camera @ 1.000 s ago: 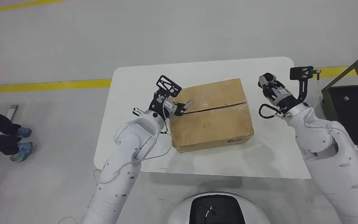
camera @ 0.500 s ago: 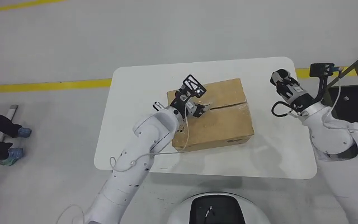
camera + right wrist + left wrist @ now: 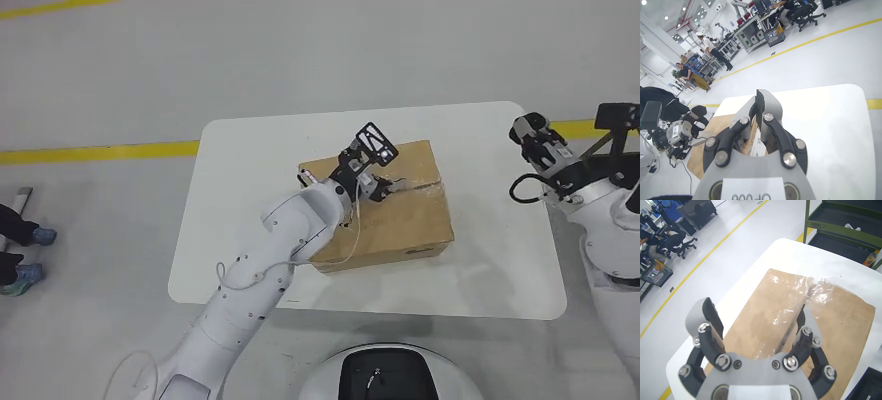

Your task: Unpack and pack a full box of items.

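A closed brown cardboard box (image 3: 390, 215) stands in the middle of the white table (image 3: 240, 200), its top seam covered with clear tape (image 3: 791, 294). My left gripper (image 3: 388, 186) hovers open over the box top, near the middle of the seam. In the left wrist view one of its fingertips (image 3: 801, 316) sits right at the taped seam, while the other (image 3: 711, 311) hangs over the box's edge. My right gripper (image 3: 528, 130) is shut and holds nothing, off the table's right end, apart from the box (image 3: 719, 125).
A green shelf rack (image 3: 838, 222) stands beyond the table's right end, with an orange bottle (image 3: 869, 257) on its low shelf. The black panel of my white base sits beside the table. A bare strip of table surrounds the box on all sides.
My left gripper has slid from the box's left edge along the seam toward the middle of the top. The right arm has drawn back to the right, away from the box.
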### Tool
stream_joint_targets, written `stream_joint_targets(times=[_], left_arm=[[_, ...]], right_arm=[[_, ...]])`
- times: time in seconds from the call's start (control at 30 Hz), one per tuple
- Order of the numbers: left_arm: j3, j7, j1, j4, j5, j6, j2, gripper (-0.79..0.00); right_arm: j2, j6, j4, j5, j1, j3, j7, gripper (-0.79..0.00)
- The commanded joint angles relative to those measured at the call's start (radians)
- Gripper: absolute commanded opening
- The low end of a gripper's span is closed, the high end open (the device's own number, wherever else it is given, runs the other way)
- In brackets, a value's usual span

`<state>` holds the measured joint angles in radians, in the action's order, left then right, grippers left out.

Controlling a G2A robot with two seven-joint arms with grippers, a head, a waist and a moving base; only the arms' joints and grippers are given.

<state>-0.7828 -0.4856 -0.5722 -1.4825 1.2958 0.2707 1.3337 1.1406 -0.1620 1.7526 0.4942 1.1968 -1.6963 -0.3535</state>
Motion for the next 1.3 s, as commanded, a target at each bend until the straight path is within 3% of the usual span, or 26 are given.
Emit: stream_joint_targets(times=[0.0, 0.27, 0.47, 0.7, 0.97, 1.27], left_arm=[[0.015, 0.004, 0.010, 0.014, -0.002, 0.001, 0.008, 0.000], [0.027, 0.006, 0.034, 0.041, -0.007, -0.004, 0.031, 0.000], [-0.091, -0.062, -0.021, -0.056, -0.038, -0.023, 0.009, 0.000], [-0.318, -0.187, -0.175, -0.228, -0.032, -0.069, -0.039, 0.000], [-0.581, -0.271, -0.423, -0.409, 0.000, -0.144, -0.082, 0.000], [-0.756, -0.281, -0.612, -0.510, 0.046, -0.255, -0.099, 0.000]], right_arm=[[-0.002, 0.002, 0.000, -0.004, 0.012, -0.020, 0.001, -0.785], [-0.007, -0.001, 0.025, -0.050, 0.053, -0.055, -0.026, -0.785], [-0.007, -0.016, 0.076, -0.091, 0.070, -0.033, -0.054, -0.785], [-0.004, -0.035, 0.138, -0.160, 0.059, 0.051, -0.123, -0.785], [0.011, -0.100, 0.132, -0.083, -0.049, 0.298, -0.162, -0.785], [0.052, -0.099, 0.043, 0.035, -0.210, 0.594, -0.138, -0.785]])
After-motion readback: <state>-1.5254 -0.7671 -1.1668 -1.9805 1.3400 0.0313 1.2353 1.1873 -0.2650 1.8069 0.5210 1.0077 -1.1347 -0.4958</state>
